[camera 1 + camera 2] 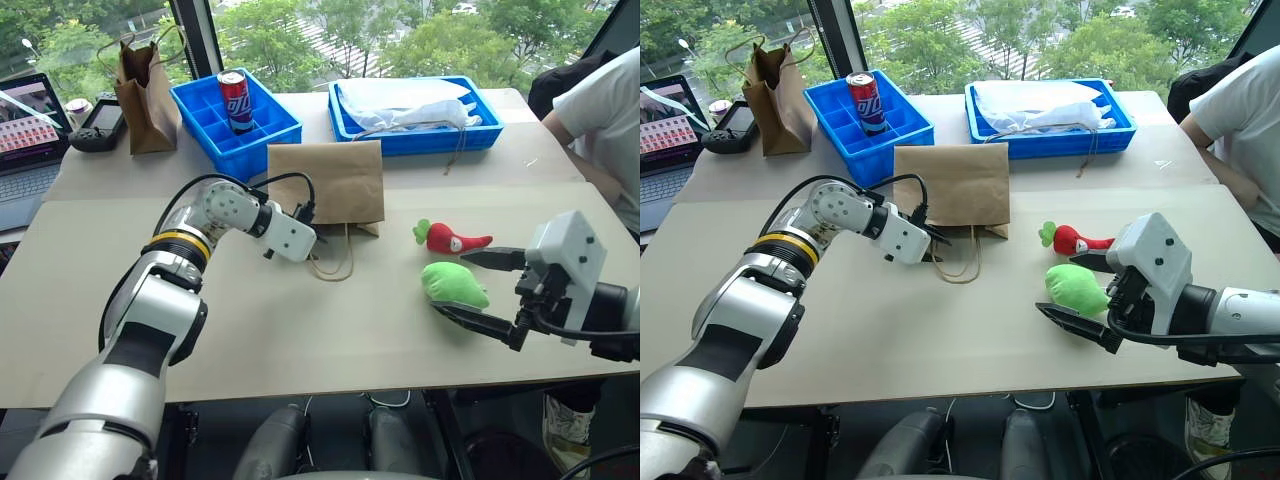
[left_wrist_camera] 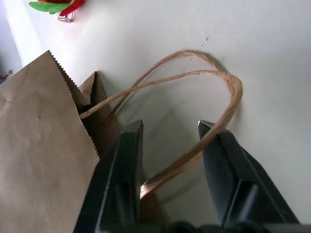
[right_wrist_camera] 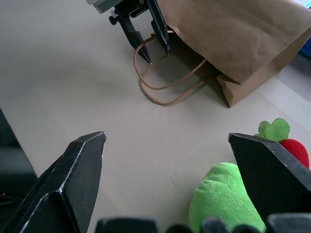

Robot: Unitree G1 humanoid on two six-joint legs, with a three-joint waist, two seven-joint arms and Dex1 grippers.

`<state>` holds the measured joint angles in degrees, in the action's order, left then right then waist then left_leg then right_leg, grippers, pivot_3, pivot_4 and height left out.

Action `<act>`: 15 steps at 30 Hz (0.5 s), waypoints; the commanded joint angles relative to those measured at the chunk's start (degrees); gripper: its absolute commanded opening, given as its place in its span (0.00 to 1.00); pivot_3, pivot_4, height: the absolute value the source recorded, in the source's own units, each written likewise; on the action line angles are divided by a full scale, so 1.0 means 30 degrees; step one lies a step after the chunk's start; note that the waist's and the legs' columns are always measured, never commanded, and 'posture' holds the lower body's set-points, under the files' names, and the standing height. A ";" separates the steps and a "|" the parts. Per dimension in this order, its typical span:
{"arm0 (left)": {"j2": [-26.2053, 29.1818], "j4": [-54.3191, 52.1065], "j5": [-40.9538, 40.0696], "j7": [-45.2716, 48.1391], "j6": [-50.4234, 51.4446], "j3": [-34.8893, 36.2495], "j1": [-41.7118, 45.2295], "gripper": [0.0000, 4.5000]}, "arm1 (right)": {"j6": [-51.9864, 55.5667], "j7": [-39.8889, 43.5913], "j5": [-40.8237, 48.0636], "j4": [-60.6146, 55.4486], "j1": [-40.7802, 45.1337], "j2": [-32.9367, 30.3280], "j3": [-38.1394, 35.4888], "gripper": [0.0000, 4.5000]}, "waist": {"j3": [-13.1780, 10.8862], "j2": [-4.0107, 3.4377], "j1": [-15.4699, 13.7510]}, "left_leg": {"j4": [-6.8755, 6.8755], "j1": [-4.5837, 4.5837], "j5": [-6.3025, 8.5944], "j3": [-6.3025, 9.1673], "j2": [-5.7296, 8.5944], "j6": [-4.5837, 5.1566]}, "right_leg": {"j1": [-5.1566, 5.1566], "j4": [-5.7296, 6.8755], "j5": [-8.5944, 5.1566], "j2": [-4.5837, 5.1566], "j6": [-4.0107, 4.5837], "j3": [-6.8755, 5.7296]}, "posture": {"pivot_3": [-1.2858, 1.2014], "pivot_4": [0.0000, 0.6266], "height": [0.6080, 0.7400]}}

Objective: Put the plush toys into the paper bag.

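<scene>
The left tool (image 2: pixel 170 141) is sitting right at the mouth of the paper bag (image 1: pixel 326 182), its two fingers partly drawn together with a gap between them, straddling the twisted paper handle (image 2: pixel 214 92); one strand is running against the inner face of a finger, but I cannot tell if it is truly pinched yet. The bag itself is lying flat near the middle of the tabletop (image 1: pixel 300 340), its mouth and handle loops facing the near edge.

Over on the right, the right tool (image 1: pixel 478 288) is standing spread wide, one finger either side of the light-green plush toy (image 1: pixel 455 284), not touching it as far as I can see. The red chili plush toy (image 1: pixel 452 238) is lying just behind the green one, toward the right edge.

So the step in hand looks like getting the bag opened. The call for the next move: the left tool needs to close firmly on that handle and lift the upper lip so the mouth gapes, then the right tool can close on the green toy and carry it across.
</scene>
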<state>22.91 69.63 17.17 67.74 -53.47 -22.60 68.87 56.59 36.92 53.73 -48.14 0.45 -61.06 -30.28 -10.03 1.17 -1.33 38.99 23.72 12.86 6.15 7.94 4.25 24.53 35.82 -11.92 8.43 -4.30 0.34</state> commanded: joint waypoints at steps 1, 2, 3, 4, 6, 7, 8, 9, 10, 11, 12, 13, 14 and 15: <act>0.0115 -0.0129 -0.1791 0.1430 0.1496 0.1448 0.0584 0.05 | 0.0026 -0.0486 0.0158 -0.0608 -0.0393 0.0130 0.0136 1.00 | 0.0000 0.0000 0.0037 | -0.0002 0.0000 0.0001 0.0000 0.0000 0.0001 | 0.0002 0.0002 0.0000 0.0000 0.0000 0.0000 | 0.52 0.24 1.00; 0.0094 -0.0289 -0.2534 0.2234 0.2351 0.1974 0.0590 0.02 | -0.0037 -0.0602 0.0236 -0.0643 -0.0411 0.0220 0.0386 1.00 | 0.0000 0.0000 0.0075 | -0.0002 0.0000 0.0003 0.0000 0.0000 0.0004 | 0.0003 0.0007 0.0000 -0.0001 0.0000 -0.0002 | 0.52 0.24 1.00; 0.0077 -0.0454 -0.3229 0.3026 0.3334 0.2485 0.0553 0.02 | -0.0079 -0.0751 0.0332 -0.0651 -0.0367 0.0325 0.0692 1.00 | 0.0000 0.0000 0.0107 | -0.0001 0.0000 0.0003 -0.0003 0.0002 0.0004 | 0.0006 0.0011 0.0000 0.0000 0.0000 0.0000 | 0.52 0.24 1.00; 0.0105 -0.0647 -0.3930 0.3860 0.4523 0.3016 0.0494 0.02 | -0.0123 -0.0912 0.0413 -0.0674 -0.0277 0.0483 0.1119 1.00 | 0.0000 -0.0001 0.0156 | -0.0001 0.0000 0.0002 -0.0003 0.0002 0.0005 | 0.0006 0.0011 0.0000 -0.0001 -0.0001 -0.0003 | 0.52 0.24 1.00; 0.0197 -0.1098 -0.5088 0.4923 0.6668 0.3965 0.0359 0.02 | -0.0157 -0.1207 0.0464 -0.0707 -0.0083 0.0786 0.2102 1.00 | 0.0000 0.0000 0.0226 | 0.0006 -0.0003 0.0002 -0.0002 0.0002 0.0005 | 0.0003 0.0019 0.0001 -0.0002 -0.0001 -0.0006 | 0.52 0.24 1.00; 0.0289 -0.1375 -0.5507 0.5321 0.7766 0.4331 0.0280 0.02 | -0.0243 -0.1316 0.0239 -0.0704 0.0033 0.0895 0.2723 1.00 | 0.0000 0.0001 0.0235 | 0.0008 -0.0005 0.0002 -0.0002 0.0003 0.0005 | 0.0001 0.0021 0.0000 -0.0003 -0.0001 -0.0006 | 0.52 0.24 1.00; 0.0430 -0.1884 -0.5971 0.5868 0.8928 0.4654 0.0114 0.02 | -0.0329 -0.1496 0.0000 -0.0699 0.0182 0.1119 0.3445 1.00 | 0.0000 0.0000 0.0252 | 0.0011 -0.0002 0.0002 -0.0001 0.0002 0.0005 | 0.0004 0.0022 -0.0001 -0.0006 -0.0002 -0.0008 | 0.52 0.24 1.00; 0.0552 -0.2523 -0.6469 0.6305 1.0398 0.4994 -0.0050 0.02 | -0.0454 -0.1674 -0.0282 -0.0718 0.0358 0.1382 0.4273 1.00 | 0.0000 0.0000 0.0280 | 0.0013 -0.0011 0.0002 -0.0003 0.0002 0.0005 | 0.0000 0.0033 -0.0002 -0.0006 -0.0005 -0.0005 | 0.52 0.24 1.00; 0.0713 -0.3383 -0.6891 0.6652 1.2008 0.5218 -0.0258 0.02 | -0.0654 -0.1840 -0.0663 -0.0709 0.0609 0.1778 0.5278 1.00 | 0.0000 0.0000 0.0316 | 0.0014 -0.0011 0.0001 -0.0002 0.0002 0.0005 | 0.0001 0.0037 -0.0003 -0.0009 -0.0006 -0.0009 | 0.52 0.24 1.00; 0.0859 -0.4544 -0.7315 0.6952 1.3703 0.5359 -0.0577 0.02 | -0.0879 -0.2165 -0.1149 -0.0567 0.1017 0.2315 0.6292 1.00 | 0.0000 0.0000 0.0362 | 0.0015 -0.0013 0.0001 -0.0002 0.0001 0.0005 | 0.0004 0.0039 -0.0003 -0.0011 -0.0006 -0.0006 | 0.52 0.24 1.00; 0.0954 -0.5688 -0.7683 0.7113 1.5115 0.5471 -0.0906 0.02 | -0.1027 -0.2410 -0.1619 -0.0412 0.1397 0.2704 0.7111 1.00 | 0.0001 0.0002 0.0442 | 0.0015 -0.0016 0.0001 -0.0001 0.0001 0.0005 | 0.0006 0.0047 -0.0002 -0.0012 -0.0006 -0.0006 | 0.52 0.24 1.00; 0.1054 -0.6724 -0.7945 0.7177 1.6164 0.5511 -0.1237 0.02 | -0.1091 -0.2574 -0.1956 -0.0316 0.1662 0.2968 0.7615 1.00 | 0.0002 0.0001 0.0494 | 0.0016 -0.0018 0.0001 -0.0001 -0.0001 0.0003 | 0.0008 0.0057 -0.0003 -0.0014 -0.0006 -0.0005 | 0.52 0.24 1.00; 0.1176 -0.8086 -0.8318 0.7193 1.7697 0.5540 -0.1632 0.02 | -0.1207 -0.2702 -0.2446 -0.0189 0.1974 0.3262 0.8300 1.00 | 0.0002 0.0000 0.0542 | 0.0015 -0.0020 0.0001 0.0001 0.0001 0.0002 | 0.0017 0.0064 -0.0004 -0.0014 -0.0008 0.0003 | 0.52 0.24 1.00; 0.1413 -1.0123 -0.8948 0.7355 1.9798 0.5488 -0.2202 0.02 | -0.1449 -0.2855 -0.3191 0.0102 0.2441 0.3746 0.9379 1.00 | 0.0002 0.0000 0.0567 | 0.0017 -0.0018 -0.0001 -0.0001 0.0004 0.0000 | 0.0025 0.0076 -0.0004 -0.0013 -0.0008 0.0015 | 0.52 0.24 1.00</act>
<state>25.85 49.07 -5.86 88.84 -3.83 -6.97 63.46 54.80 29.50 47.69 -48.30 5.81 -51.10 -5.34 -10.03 1.17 0.37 39.04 23.66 12.85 6.16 7.96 4.25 24.59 36.05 -11.93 8.39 -4.33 0.38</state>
